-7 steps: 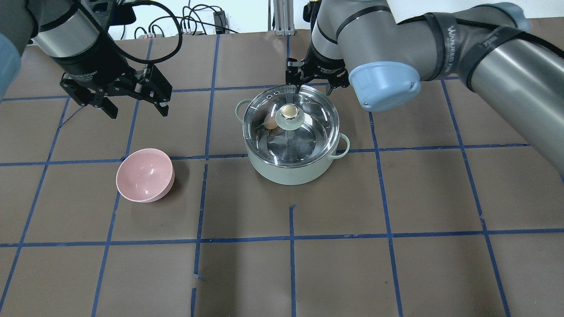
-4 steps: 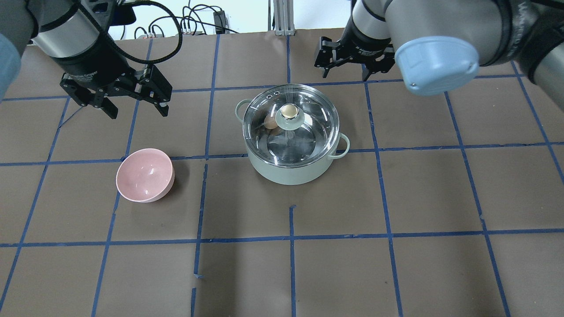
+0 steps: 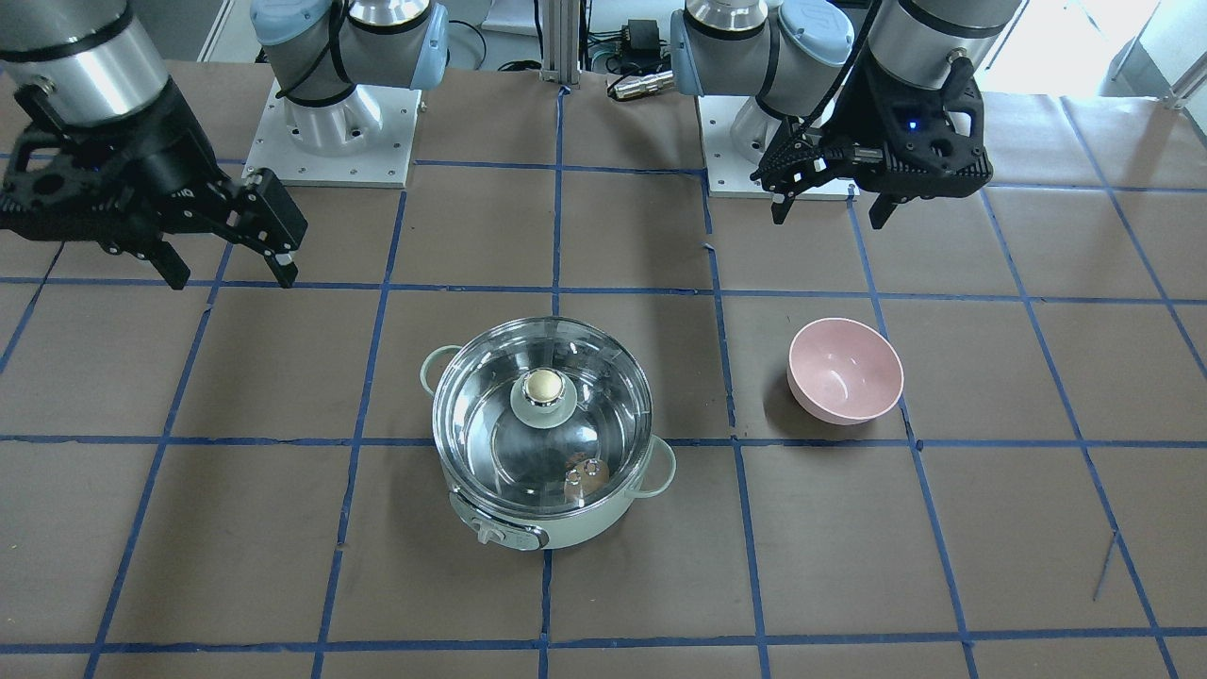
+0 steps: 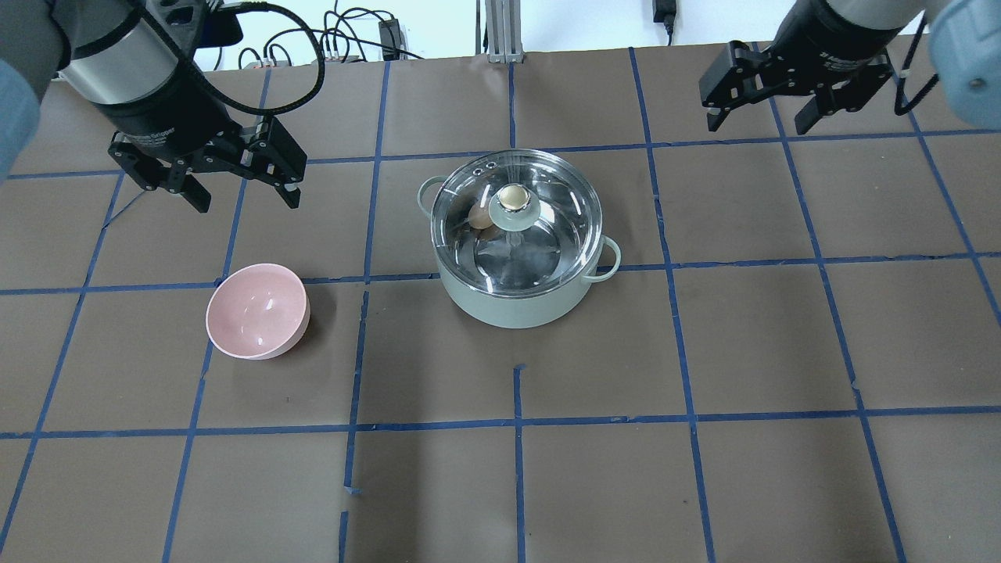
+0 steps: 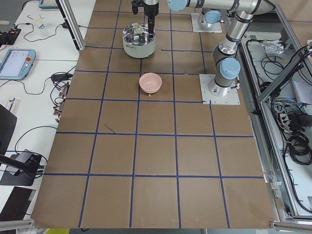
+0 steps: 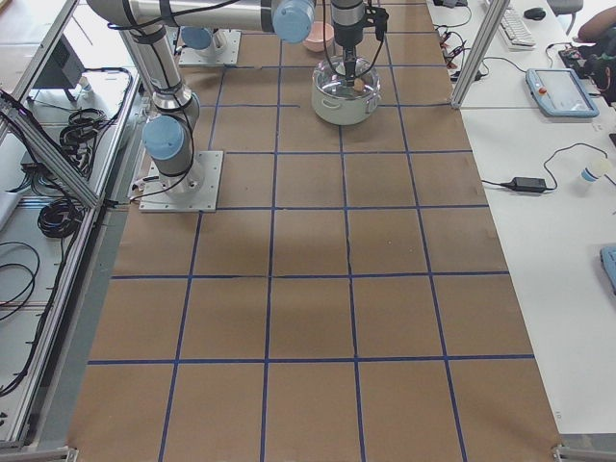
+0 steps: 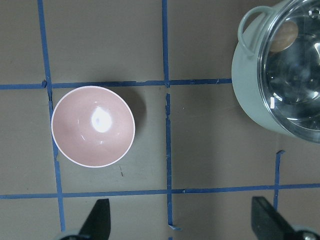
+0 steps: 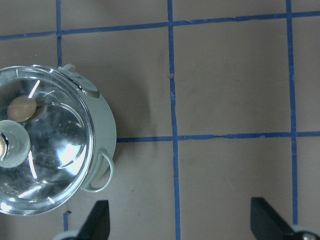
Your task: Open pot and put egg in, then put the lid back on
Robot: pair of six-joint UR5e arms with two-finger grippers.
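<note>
The mint-green pot (image 4: 512,301) stands mid-table with the glass lid (image 4: 547,234) seated on it, beige knob on top. The brown egg (image 4: 478,219) lies inside, seen through the glass; it also shows in the front view (image 3: 572,488) and the left wrist view (image 7: 283,36). My left gripper (image 4: 245,195) hangs open and empty to the pot's left, above the table. My right gripper (image 4: 757,121) is open and empty at the back right, well clear of the pot. The right wrist view shows the pot (image 8: 105,125) at its left edge.
An empty pink bowl (image 4: 256,311) sits on the table left of the pot, below my left gripper; it also shows in the left wrist view (image 7: 93,126). Brown paper with blue tape lines covers the table. Cables lie past the far edge.
My right gripper has moved from just behind the lid's knob away to the back right, open throughout. The lid stays on the pot. The left arm has not moved.
</note>
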